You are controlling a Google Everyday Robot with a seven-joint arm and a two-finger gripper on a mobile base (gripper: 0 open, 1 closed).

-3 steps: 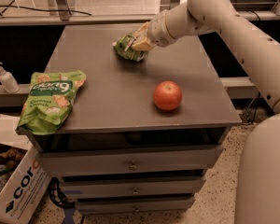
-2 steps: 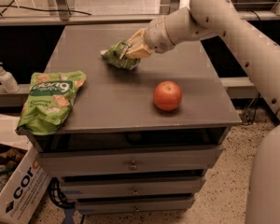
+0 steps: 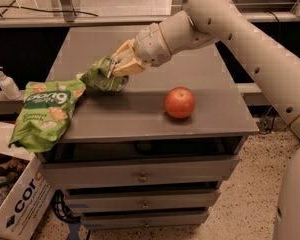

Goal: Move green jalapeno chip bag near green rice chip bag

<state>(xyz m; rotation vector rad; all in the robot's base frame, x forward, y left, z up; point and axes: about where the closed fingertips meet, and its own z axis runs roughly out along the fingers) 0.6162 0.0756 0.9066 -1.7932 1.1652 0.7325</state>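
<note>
Two green bags sit close together at the left side of a grey cabinet top (image 3: 140, 121). Furthest left, the green rice chip bag (image 3: 45, 114) lies flat, its long axis running near to far, its near end drooping over the cabinet's edge. Just right of its far corner, touching or nearly so, is the green jalapeno chip bag (image 3: 101, 78), crumpled and low at the surface. Right of that, the gripper (image 3: 115, 67) pinches the small bag's right edge, with the arm reaching in from the right. A red apple (image 3: 180, 103) sits well apart, further right. By my judgement, the held bag needs only releasing here.
</note>
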